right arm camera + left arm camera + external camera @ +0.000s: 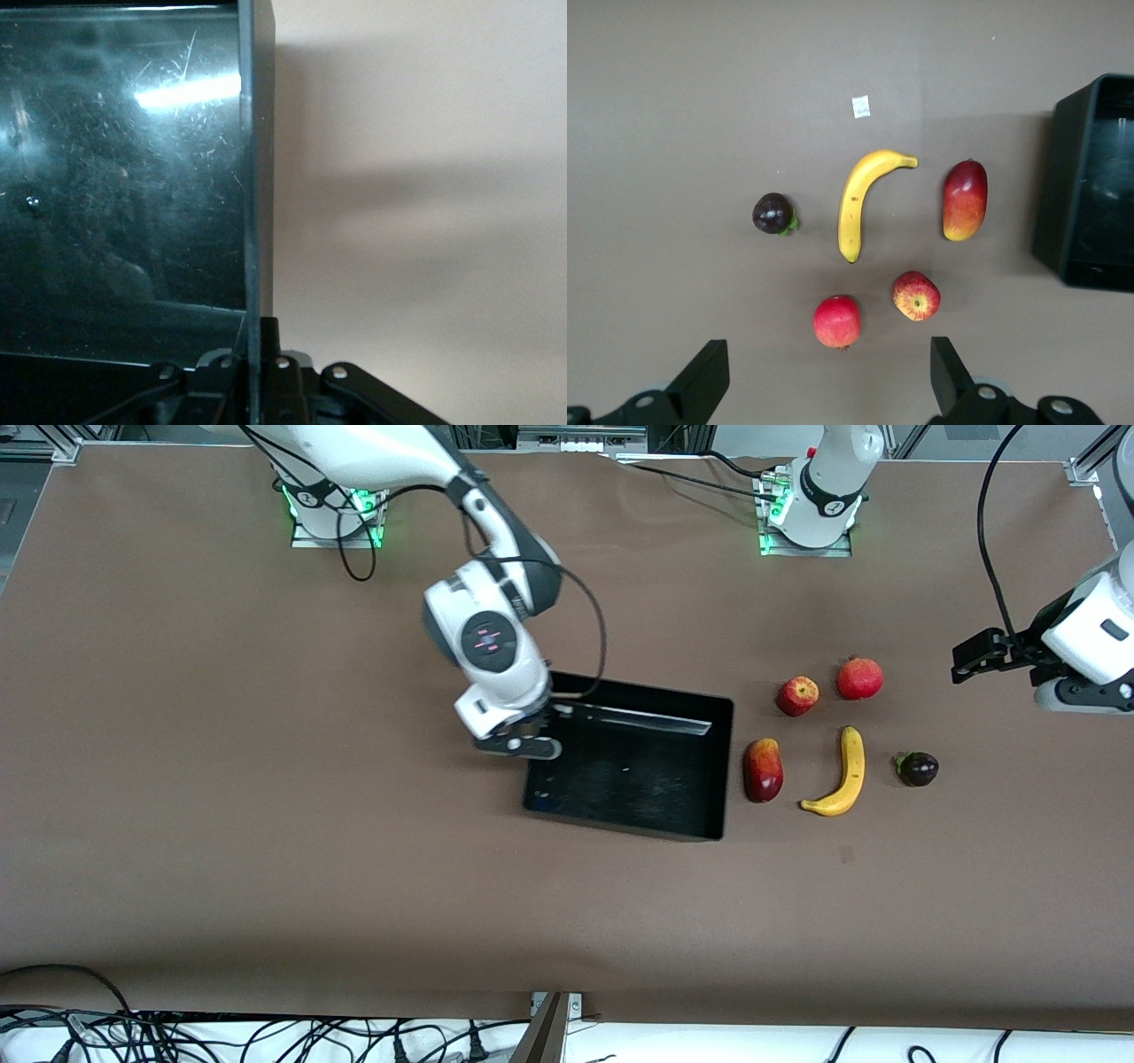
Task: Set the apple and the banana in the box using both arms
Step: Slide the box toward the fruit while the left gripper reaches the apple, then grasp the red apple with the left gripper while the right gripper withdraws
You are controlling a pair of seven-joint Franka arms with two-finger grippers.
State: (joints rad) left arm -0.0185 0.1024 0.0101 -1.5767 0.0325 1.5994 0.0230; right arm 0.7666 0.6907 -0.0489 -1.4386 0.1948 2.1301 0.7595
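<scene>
The black box is held up off the table, over its middle. My right gripper is shut on the box's wall at the right arm's end; the right wrist view shows the thin wall pinched between the jaws of that gripper. The apple and the banana lie on the table beside the box, toward the left arm's end. My left gripper is open and empty, up in the air past the fruits at the left arm's end. The left wrist view shows the apple, the banana and the box below the left gripper.
A uniformly red round fruit lies beside the apple. A red-and-yellow mango lies between the box and the banana. A dark purple fruit lies beside the banana toward the left arm's end. A small tag lies nearer the front camera.
</scene>
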